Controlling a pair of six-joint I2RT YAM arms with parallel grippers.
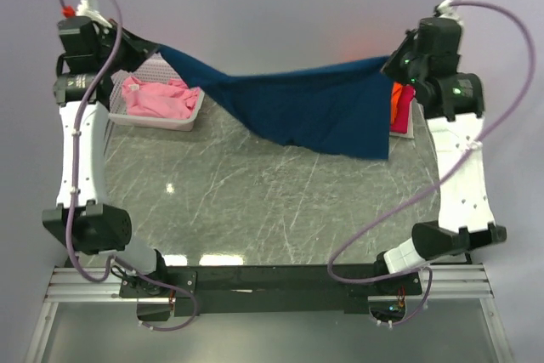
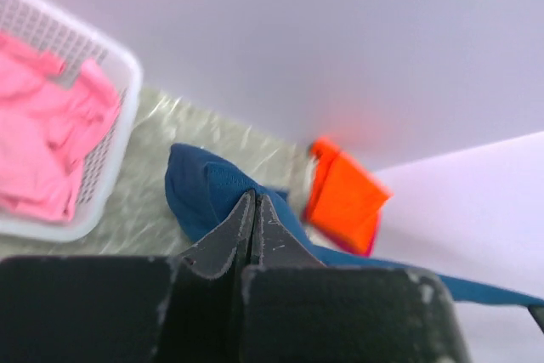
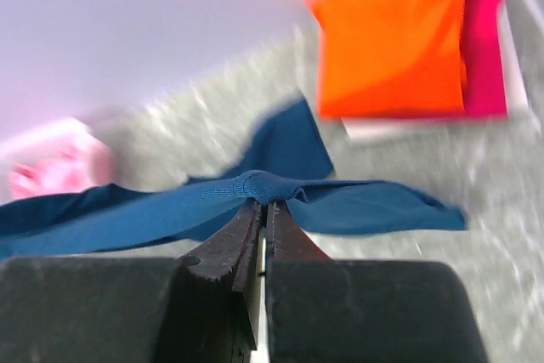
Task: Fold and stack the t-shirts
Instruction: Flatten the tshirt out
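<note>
Spreading seems our step: left gripper [image 2: 253, 200] and right gripper [image 3: 263, 207] each pinch the navy t-shirt [image 1: 323, 108], stretched aloft; next we should lay it flat

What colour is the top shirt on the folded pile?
The folded cloth t-shirt is orange; right wrist view.

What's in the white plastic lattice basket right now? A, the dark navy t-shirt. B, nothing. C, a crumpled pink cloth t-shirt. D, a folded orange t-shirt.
C: a crumpled pink cloth t-shirt lies in the white plastic lattice basket; the dark navy cloth t-shirt hangs stretched outside it.
</note>
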